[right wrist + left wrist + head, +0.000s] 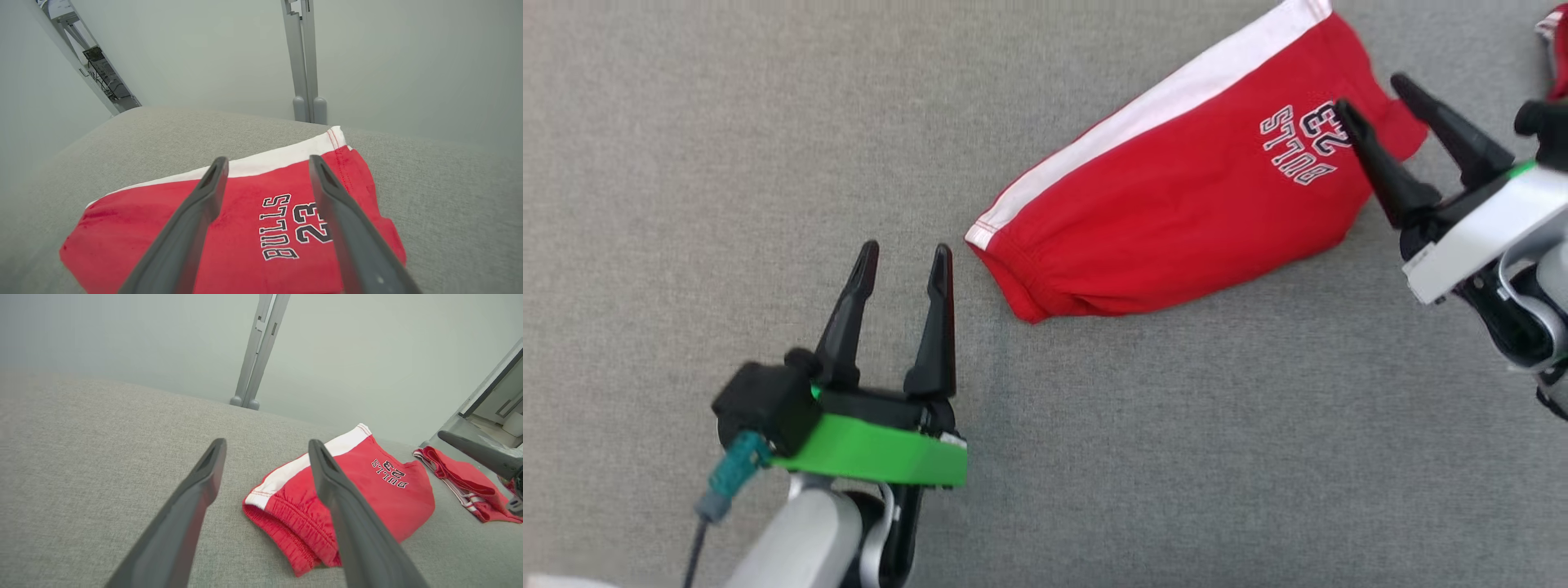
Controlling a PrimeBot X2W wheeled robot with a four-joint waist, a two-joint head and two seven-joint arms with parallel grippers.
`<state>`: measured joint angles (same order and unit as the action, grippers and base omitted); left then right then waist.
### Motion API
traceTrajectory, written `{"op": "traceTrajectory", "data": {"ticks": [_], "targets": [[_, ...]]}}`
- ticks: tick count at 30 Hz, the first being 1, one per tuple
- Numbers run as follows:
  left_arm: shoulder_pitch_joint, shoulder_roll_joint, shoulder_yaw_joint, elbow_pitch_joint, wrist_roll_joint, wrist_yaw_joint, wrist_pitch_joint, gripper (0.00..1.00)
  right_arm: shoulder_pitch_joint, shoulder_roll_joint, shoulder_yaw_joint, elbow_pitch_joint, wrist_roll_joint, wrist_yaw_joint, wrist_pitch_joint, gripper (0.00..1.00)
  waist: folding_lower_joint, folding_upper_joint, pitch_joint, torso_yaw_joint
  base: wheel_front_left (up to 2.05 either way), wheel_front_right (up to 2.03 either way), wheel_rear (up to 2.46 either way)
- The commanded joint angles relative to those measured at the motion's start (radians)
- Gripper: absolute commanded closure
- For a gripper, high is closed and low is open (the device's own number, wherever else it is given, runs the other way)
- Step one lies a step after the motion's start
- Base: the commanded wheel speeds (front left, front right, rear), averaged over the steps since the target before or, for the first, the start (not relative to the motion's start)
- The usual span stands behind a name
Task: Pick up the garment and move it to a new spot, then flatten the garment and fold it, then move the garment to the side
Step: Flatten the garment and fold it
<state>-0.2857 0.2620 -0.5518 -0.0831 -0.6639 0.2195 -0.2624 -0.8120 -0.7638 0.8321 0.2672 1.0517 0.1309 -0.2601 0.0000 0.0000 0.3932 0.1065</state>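
Observation:
The garment (1176, 188) is a pair of red shorts with a white side stripe and "BULLS 23" lettering, lying folded on the grey cloth surface (686, 163). In the left wrist view the garment (367, 490) sits right of centre; in the right wrist view the garment (245, 220) lies under the fingers. My left gripper (905, 261) is open and empty, just left of the waistband end. My right gripper (1380, 102) is open and empty, hovering over the lettered end. Its fingertip (470, 451) juts in from the right of the left wrist view.
A second red garment with white stripes (461, 482) lies further right on the surface, its corner (1553, 49) at the head view's top right. A grey metal post (304, 61) stands behind the surface's far edge. A shelf frame (102, 77) stands at the back left.

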Motion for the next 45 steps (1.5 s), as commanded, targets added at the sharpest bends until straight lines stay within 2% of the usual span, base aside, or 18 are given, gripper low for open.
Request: {"op": "traceTrajectory", "data": {"ticks": [1, 4, 9, 17, 23, 27, 38, 39, 40, 41, 45], "targets": [[0.039, -0.027, 0.022, -0.009, 0.048, 0.001, -0.002, 0.0, 0.03, 0.007, -0.026, 0.012, -0.004, -0.001, -0.005, 0.0, 0.0, 0.0, -0.077, -0.012, 0.0, 0.0, 0.0], [0.084, -0.075, 0.05, -0.012, 0.155, -0.015, -0.003, 0.0, 0.074, 0.015, -0.053, 0.038, -0.002, -0.001, -0.005, 0.0, 0.0, 0.0, -0.089, 0.017, 0.0, 0.0, 0.0], [0.114, -0.151, 0.056, 0.011, 0.322, -0.034, -0.003, 0.0, 0.077, -0.011, -0.041, 0.131, 0.022, -0.001, 0.011, 0.0, 0.0, 0.0, -0.082, 0.083, 0.0, 0.0, 0.0], [0.142, -0.203, 0.056, 0.038, 0.466, -0.037, -0.003, 0.0, -0.021, -0.054, -0.041, 0.298, 0.07, -0.001, 0.155, 0.0, 0.0, 0.0, -0.04, 0.175, 0.0, 0.0, 0.0], [0.138, -0.211, 0.027, 0.066, 0.501, -0.034, -0.003, 0.0, -0.094, -0.078, -0.034, 0.417, 0.083, -0.001, 0.282, 0.0, 0.0, 0.0, 0.009, 0.229, 0.0, 0.0, 0.0], [0.129, -0.212, 0.002, 0.065, 0.485, -0.025, -0.003, 0.0, -0.124, -0.088, -0.015, 0.469, 0.073, -0.001, 0.347, 0.0, 0.0, 0.0, 0.034, 0.251, 0.0, 0.0, 0.0], [0.1, -0.211, -0.042, 0.068, 0.481, -0.002, -0.003, 0.0, -0.145, -0.045, 0.008, 0.549, 0.103, -0.001, 0.388, 0.0, 0.0, 0.0, 0.063, 0.269, 0.0, 0.0, 0.0], [0.099, -0.211, -0.043, 0.071, 0.482, -0.001, -0.003, 0.0, -0.143, -0.04, 0.011, 0.551, 0.108, -0.001, 0.391, 0.45, 0.0, 0.0, 0.062, 0.269, 0.0, 0.0, 0.0], [0.098, -0.211, -0.042, 0.074, 0.484, 0.0, -0.003, 0.0, -0.139, -0.033, 0.018, 0.551, 0.112, -0.001, 0.393, 0.76, 0.0, 0.0, 0.06, 0.266, 0.0, 0.0, 0.0], [0.099, -0.211, -0.041, 0.076, 0.486, 0.001, -0.003, 0.0, -0.133, -0.028, 0.024, 0.544, 0.116, -0.001, 0.395, 1.0, 0.0, 0.0, 0.057, 0.263, 0.0, 0.0, 0.0], [0.102, -0.211, -0.032, 0.084, 0.496, -0.007, -0.003, 0.0, -0.12, -0.023, 0.04, 0.508, 0.128, 0.0, 0.37, 1.0, 0.0, 0.0, 0.039, 0.228, 0.0, 0.0, 0.0]]}}
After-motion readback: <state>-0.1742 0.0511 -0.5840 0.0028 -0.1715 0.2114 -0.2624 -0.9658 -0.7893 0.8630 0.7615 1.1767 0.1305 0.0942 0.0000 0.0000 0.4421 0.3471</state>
